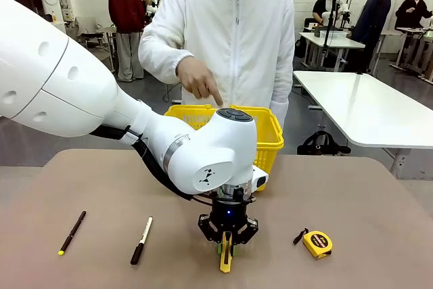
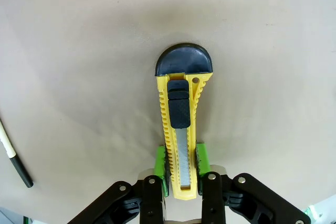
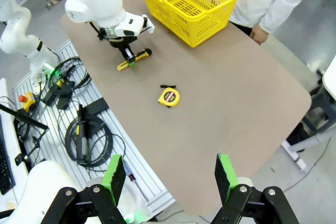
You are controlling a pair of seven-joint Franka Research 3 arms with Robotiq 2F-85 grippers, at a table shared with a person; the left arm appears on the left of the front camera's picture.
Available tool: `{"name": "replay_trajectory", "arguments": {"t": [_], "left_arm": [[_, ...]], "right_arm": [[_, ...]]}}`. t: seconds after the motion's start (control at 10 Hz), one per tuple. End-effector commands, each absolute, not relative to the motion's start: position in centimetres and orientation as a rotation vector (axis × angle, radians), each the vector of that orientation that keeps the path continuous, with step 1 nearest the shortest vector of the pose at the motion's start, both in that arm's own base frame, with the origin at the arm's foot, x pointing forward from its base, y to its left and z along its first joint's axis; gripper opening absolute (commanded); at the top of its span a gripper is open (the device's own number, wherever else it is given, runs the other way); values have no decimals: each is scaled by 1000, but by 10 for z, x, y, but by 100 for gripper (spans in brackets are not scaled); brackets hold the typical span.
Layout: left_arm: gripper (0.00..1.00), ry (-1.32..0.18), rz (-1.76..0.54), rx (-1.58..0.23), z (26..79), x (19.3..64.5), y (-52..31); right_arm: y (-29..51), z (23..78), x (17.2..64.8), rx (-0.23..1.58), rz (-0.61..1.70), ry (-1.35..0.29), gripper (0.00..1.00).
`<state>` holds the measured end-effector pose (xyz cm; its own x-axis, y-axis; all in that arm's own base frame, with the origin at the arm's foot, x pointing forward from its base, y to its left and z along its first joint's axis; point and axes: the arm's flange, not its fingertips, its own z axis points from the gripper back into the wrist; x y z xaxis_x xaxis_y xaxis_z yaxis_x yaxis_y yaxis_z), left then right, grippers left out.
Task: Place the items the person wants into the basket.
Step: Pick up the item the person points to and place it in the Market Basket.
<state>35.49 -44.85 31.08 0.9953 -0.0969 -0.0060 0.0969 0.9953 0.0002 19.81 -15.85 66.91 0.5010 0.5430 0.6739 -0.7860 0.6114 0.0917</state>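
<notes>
A yellow, black-ended knife [image 2: 178, 124], the black left pincer [image 2: 181, 156] with green pads [image 2: 160, 163], a tan surface [image 2: 79, 51], a yellow lattice basket [image 1: 270, 137], a black pen [image 1: 72, 233] tipped yellow, and a person [image 1: 230, 32] in white.

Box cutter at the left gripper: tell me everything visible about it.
The box cutter has a slim yellow plastic body with toothed edges, a rounded black end cap, a black ribbed slider and a grey metal strip in its slot. It lies in line with the left gripper, whose green pads clamp its two sides near the end opposite the cap. It sits at the brown table; whether resting or raised is unclear.
</notes>
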Motion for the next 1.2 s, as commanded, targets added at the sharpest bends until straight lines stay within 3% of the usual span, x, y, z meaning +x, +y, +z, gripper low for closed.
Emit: {"name": "replay_trajectory", "arguments": {"t": [0.0, 0.2, 0.7, 1.1], "left_arm": [[0, 36, -114, -8, 308, 355, -447], [0, 9, -144, -43, 354, 356, -439], [0, 25, -278, 2, 551, 352, -414], [0, 1, -326, -52, 583, 348, -405]], "right_arm": [[-158, 669, 200, 443, 850, -659, 89], [-158, 669, 200, 443, 850, -659, 89], [-158, 669, 200, 443, 850, -659, 89], [-158, 669, 200, 443, 850, -659, 89]]}}
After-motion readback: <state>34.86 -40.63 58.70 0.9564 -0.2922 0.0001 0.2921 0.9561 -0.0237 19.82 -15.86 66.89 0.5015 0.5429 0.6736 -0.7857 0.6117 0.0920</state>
